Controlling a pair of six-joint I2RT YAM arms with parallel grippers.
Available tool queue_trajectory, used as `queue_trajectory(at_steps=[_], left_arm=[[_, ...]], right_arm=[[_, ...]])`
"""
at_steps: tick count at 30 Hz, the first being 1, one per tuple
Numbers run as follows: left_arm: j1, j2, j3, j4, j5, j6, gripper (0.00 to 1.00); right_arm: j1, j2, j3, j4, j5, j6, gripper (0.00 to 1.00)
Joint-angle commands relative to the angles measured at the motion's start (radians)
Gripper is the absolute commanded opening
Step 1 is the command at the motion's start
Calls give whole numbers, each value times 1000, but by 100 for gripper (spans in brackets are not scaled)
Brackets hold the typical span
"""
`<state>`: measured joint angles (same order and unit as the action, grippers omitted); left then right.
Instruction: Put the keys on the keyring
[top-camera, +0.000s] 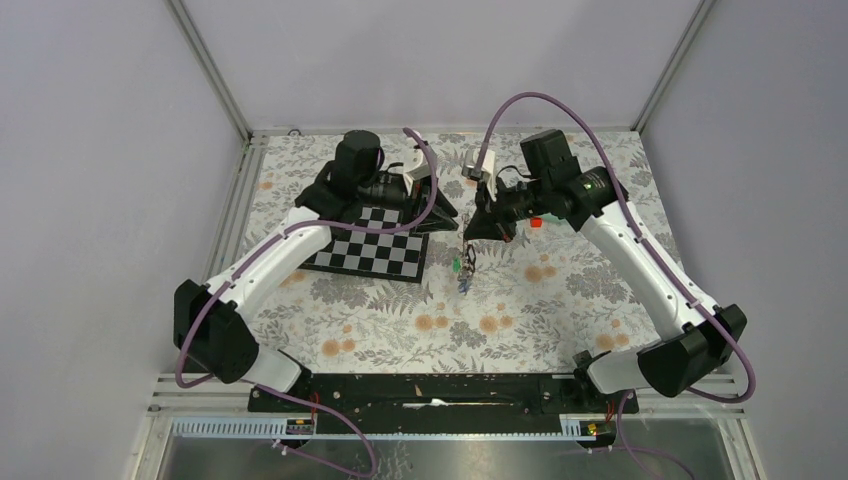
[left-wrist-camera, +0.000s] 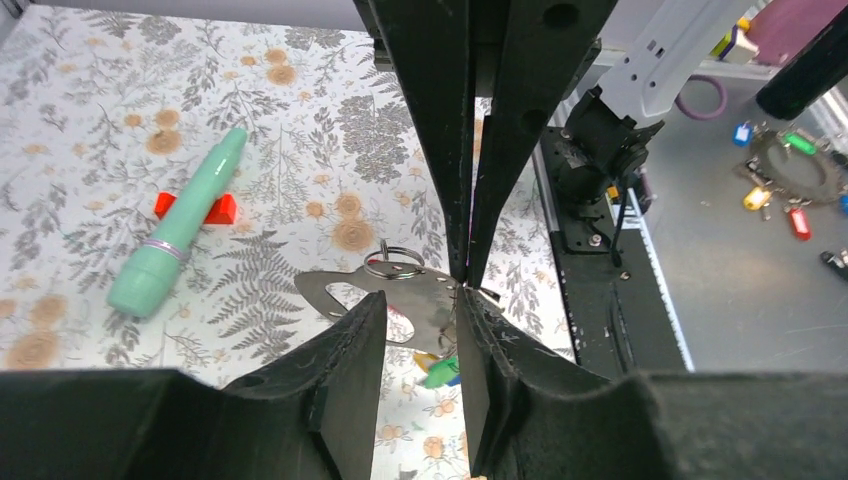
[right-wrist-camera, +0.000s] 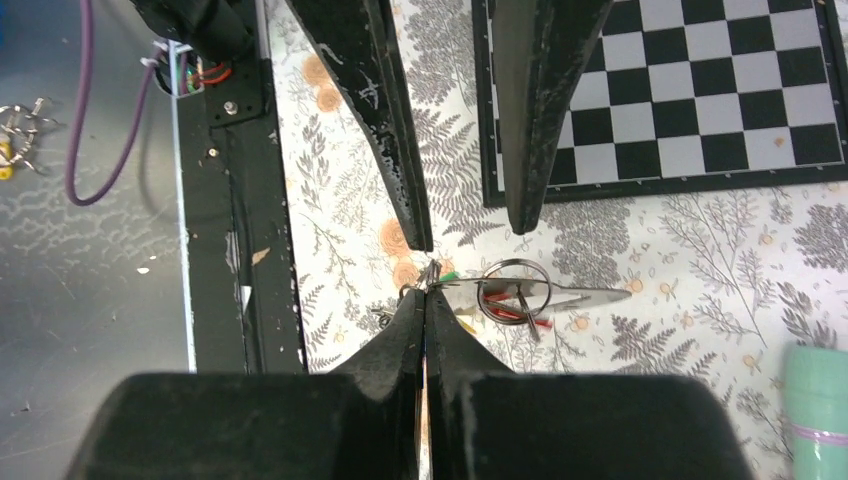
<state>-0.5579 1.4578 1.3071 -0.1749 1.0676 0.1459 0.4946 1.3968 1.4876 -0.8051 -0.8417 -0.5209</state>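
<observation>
Right gripper (right-wrist-camera: 427, 292) pressed together, pinching one end of a flat metal plate (right-wrist-camera: 590, 295); small round ring (right-wrist-camera: 515, 263) sits on the plate; left gripper (right-wrist-camera: 472, 238) part open, fingertips just short of it; keys (top-camera: 462, 272) dangle beneath, mid-table, near the chessboard (top-camera: 375, 250); teal tube (left-wrist-camera: 180, 235) lies well apart.

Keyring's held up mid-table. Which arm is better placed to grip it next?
Left. The left fingers stand open just short of the keyring, free to close; the right fingers are shut on its end, holding it.
</observation>
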Motion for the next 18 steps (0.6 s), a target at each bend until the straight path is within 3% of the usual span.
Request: queue_trajectory(at_steps=[1, 7, 18], left_arm=[[-4, 18, 74, -143, 7, 199, 37], [-30, 21, 75, -204, 47, 325, 34], [-70, 59, 103, -206, 51, 347, 30]], right_arm=[[29, 11, 90, -92, 96, -56, 0], [31, 6, 99, -91, 99, -51, 0], [31, 2, 68, -63, 79, -39, 0]])
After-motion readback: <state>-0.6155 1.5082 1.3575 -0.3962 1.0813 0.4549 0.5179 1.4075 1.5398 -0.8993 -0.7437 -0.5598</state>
